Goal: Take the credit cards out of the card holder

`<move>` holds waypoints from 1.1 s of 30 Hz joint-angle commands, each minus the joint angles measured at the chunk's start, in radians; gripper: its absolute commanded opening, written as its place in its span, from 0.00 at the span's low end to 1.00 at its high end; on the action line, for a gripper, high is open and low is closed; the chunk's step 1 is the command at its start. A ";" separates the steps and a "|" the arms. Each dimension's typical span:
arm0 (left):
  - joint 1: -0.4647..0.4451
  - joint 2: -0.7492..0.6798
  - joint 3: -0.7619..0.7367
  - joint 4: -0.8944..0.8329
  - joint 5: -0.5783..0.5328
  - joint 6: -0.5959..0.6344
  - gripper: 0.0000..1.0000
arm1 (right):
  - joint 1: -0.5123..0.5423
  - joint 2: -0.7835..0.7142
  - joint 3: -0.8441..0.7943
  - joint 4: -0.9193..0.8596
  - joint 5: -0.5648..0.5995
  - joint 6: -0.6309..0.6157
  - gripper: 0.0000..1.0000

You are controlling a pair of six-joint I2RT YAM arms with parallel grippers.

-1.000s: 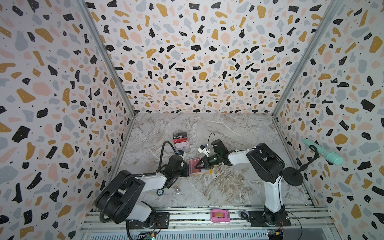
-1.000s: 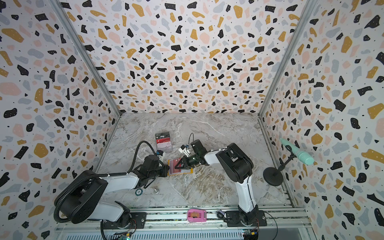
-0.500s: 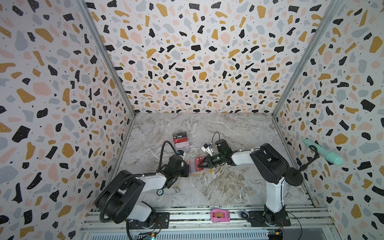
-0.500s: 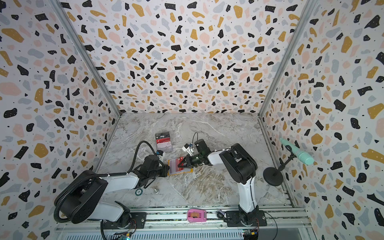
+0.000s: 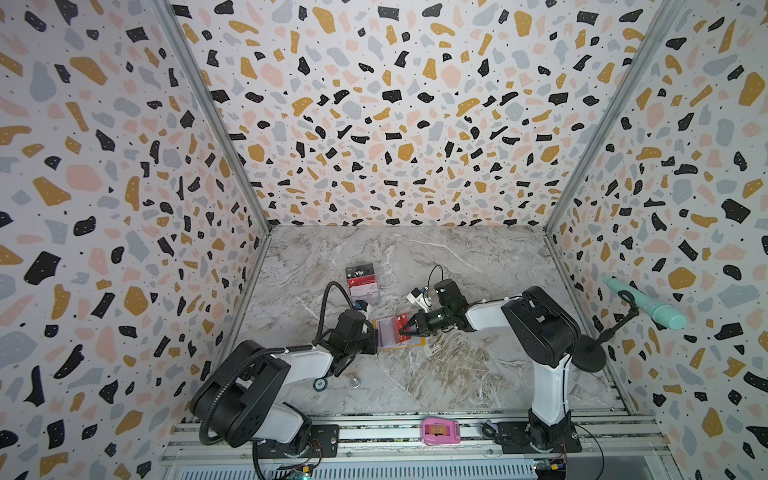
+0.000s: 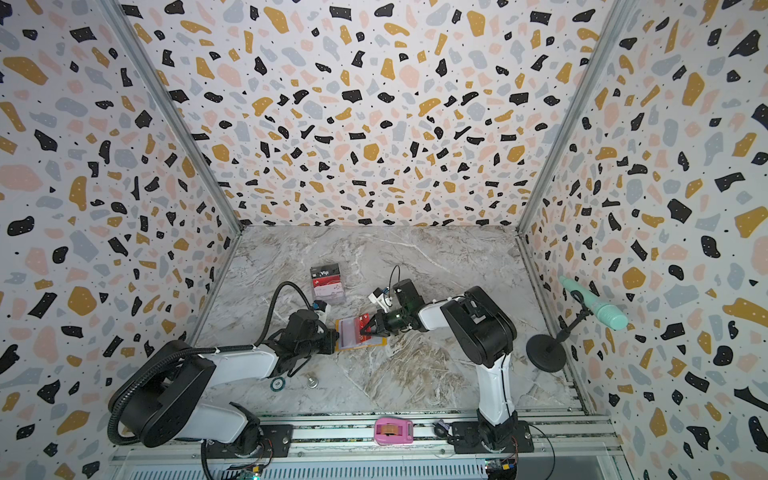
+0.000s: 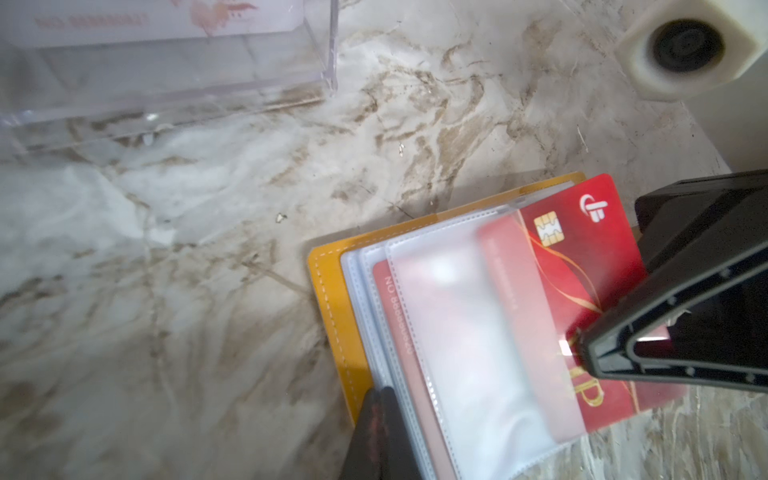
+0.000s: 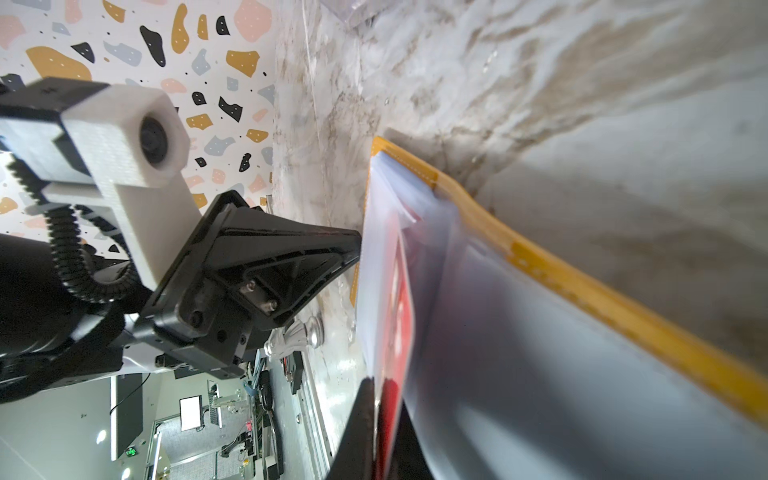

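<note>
The mustard-yellow card holder (image 5: 415,343) (image 6: 376,341) lies open on the marble, its clear sleeves facing up. My left gripper (image 5: 375,340) (image 7: 384,391) is shut on the holder's left edge, where the sleeves meet the yellow cover (image 7: 328,299). A red credit card (image 7: 573,257) with a gold chip sticks halfway out of the top sleeve. My right gripper (image 5: 402,331) (image 8: 379,384) is shut on that card's free end. A second reddish card (image 7: 395,328) sits inside a lower sleeve.
A clear acrylic stand (image 5: 363,282) (image 6: 327,283) holding cards is just behind the holder. A round chip (image 5: 319,384) and a metal knob (image 5: 354,381) lie near the left arm. A pink tape dispenser (image 5: 440,432) sits on the front rail, and a teal microphone (image 5: 648,305) stands at the right.
The right gripper's jaws have closed onto the red card's free end. The left gripper has stayed shut on the holder, and the holder has not moved.
</note>
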 commanded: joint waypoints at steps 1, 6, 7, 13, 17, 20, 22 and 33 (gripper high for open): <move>-0.005 -0.003 -0.023 -0.068 0.027 -0.008 0.00 | -0.007 -0.075 0.001 -0.085 0.048 -0.062 0.08; -0.006 -0.027 -0.029 -0.047 0.051 -0.012 0.01 | -0.012 -0.109 0.022 -0.179 0.100 -0.121 0.08; -0.005 -0.030 -0.030 -0.042 0.053 -0.013 0.02 | -0.012 -0.115 0.029 -0.201 0.113 -0.136 0.07; -0.005 -0.069 -0.050 0.001 0.065 -0.038 0.21 | -0.017 -0.165 0.065 -0.338 0.200 -0.239 0.03; -0.006 -0.160 -0.064 -0.002 0.039 -0.017 0.40 | -0.017 -0.212 0.082 -0.408 0.258 -0.315 0.02; -0.006 -0.228 -0.051 -0.046 0.026 0.006 0.48 | -0.019 -0.262 0.064 -0.385 0.231 -0.361 0.02; -0.004 -0.272 -0.037 -0.067 0.042 0.016 0.51 | -0.019 -0.302 0.049 -0.355 0.195 -0.387 0.02; 0.010 -0.424 0.033 -0.028 0.349 0.019 0.63 | -0.020 -0.536 -0.065 -0.165 -0.058 -0.457 0.02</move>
